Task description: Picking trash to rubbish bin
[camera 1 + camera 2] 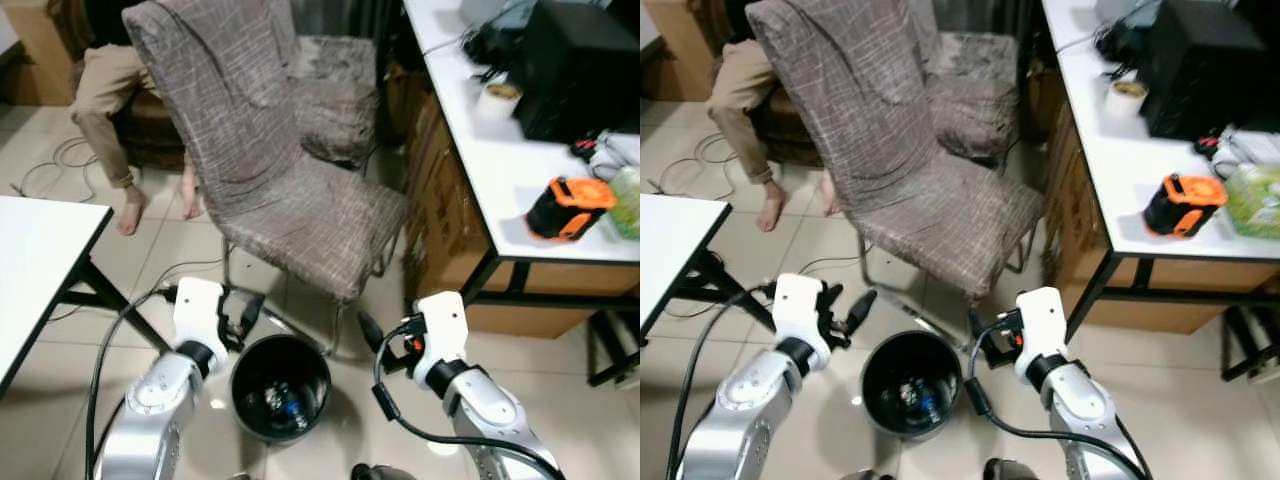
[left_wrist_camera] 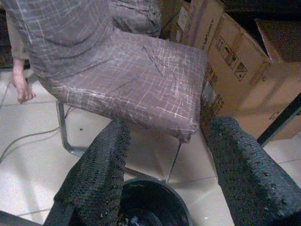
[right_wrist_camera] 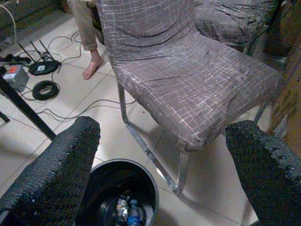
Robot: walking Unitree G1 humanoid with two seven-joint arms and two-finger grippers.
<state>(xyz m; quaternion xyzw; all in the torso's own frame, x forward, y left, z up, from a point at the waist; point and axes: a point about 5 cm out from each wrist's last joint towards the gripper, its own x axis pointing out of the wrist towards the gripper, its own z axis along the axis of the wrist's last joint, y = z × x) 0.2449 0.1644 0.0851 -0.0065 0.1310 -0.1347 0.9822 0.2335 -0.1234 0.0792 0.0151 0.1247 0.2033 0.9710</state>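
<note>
while both empty grippers gape, the cardboard box (image 2: 225, 52) shows handling symbols.

Four cameras gathered around one black rubbish bin (image 1: 280, 386) on the tiled floor.

Both head views look steeply down from above the bin, facing the grey-covered chair (image 1: 300, 215) just behind it, with the white table (image 1: 500, 170) off to the robot's right; the two differ by a small sideways offset. Each wrist view sits low and close over the bin, looking between its own two wide-apart black fingers (image 2: 101, 174) (image 3: 54, 165) toward the chair seat. All four share bin and chair.
</note>
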